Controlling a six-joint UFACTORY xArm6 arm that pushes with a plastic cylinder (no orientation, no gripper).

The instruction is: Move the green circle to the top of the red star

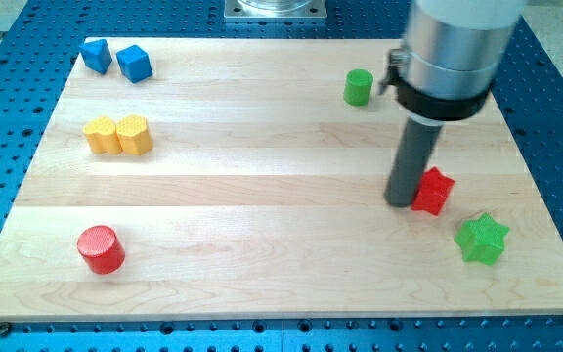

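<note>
The green circle [358, 87], a small green cylinder, stands near the view's top right of the wooden board [262, 176]. The red star [434, 191] lies lower down at the right. My tip [400, 202] rests on the board just left of the red star, touching or almost touching it. The rod rises from there to the large silver arm head, which sits just right of the green circle. The tip is well below the green circle.
A green star [482, 240] lies below and right of the red star. A red cylinder [101, 248] stands at bottom left. Two yellow blocks [117, 136] sit at the left. Two blue blocks [115, 59] sit at top left.
</note>
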